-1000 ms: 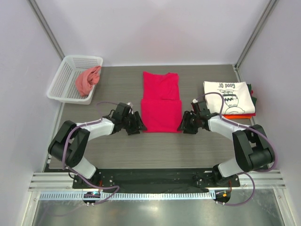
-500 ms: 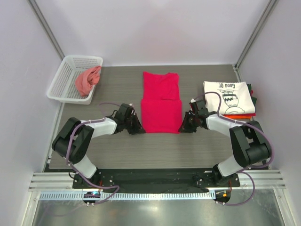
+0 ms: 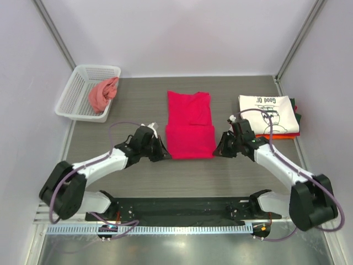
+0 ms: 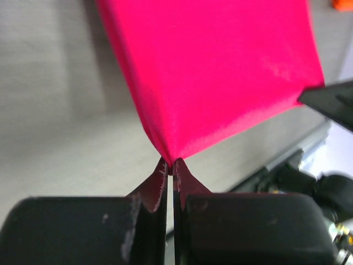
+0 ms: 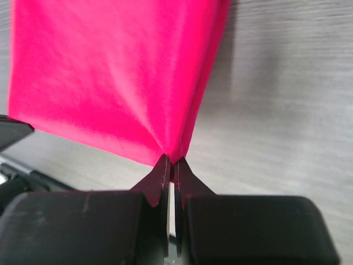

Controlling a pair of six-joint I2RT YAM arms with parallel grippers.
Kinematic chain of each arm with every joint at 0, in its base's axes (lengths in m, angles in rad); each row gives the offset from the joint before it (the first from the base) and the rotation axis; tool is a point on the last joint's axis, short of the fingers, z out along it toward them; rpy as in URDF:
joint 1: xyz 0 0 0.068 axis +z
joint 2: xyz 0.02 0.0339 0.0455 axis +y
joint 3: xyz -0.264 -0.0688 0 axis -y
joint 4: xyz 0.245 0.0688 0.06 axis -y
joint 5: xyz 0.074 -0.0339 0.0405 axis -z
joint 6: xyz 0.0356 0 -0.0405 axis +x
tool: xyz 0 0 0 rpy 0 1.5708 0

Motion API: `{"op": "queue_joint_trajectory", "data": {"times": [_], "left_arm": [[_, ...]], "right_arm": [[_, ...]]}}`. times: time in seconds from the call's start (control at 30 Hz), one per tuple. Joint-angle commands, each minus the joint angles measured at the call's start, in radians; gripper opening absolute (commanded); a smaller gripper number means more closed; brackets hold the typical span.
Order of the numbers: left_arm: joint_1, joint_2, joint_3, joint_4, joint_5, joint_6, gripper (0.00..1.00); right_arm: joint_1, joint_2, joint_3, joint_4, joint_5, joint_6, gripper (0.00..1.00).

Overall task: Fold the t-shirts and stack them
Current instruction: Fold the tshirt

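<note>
Top external: crimson t-shirt at middle of desk, long axis running away from the arm bases, neckline at far end, near half folded double; left gripper pinched tight on its near-left corner; right gripper likewise clamped on near-right corner.

Basket left of the middle t-shirt, shirt stack right.

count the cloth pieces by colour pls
crimson shirt: 1
white shirt: 1
orange shirt, edge only: 1
dark shirt, edge only: 1
pink cloth in basket: 1
total: 5 showing, maybe more hidden
</note>
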Motion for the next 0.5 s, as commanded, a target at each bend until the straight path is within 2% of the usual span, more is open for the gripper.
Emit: {"op": "queue_joint_trajectory", "data": {"times": [0.0,0.1,0.23,0.33,0.47], "left_arm": [[-0.051,-0.157,-0.024,-0.086,-0.013,-0.027,0.0],[-0.071,-0.275,-0.042,-0.128,-0.004,-0.059,0.0],[-0.066,-0.34,0.015,-0.217,-0.036,-0.041,0.0],[-0.022,-0.33,0.099,-0.266,-0.024,-0.009,0.0],[0.073,-0.232,0.191,-0.264,0.068,0.032,0.0]], "right_arm": [[0.01,-0.149,-0.017,-0.101,-0.036,-0.011,0.01],[0.012,-0.238,0.015,-0.173,-0.007,0.009,0.01],[0.012,-0.298,0.101,-0.227,0.05,0.028,0.01],[0.012,-0.258,0.197,-0.238,0.101,0.02,0.01],[0.012,-0.136,0.343,-0.236,0.124,0.008,0.01]]}}
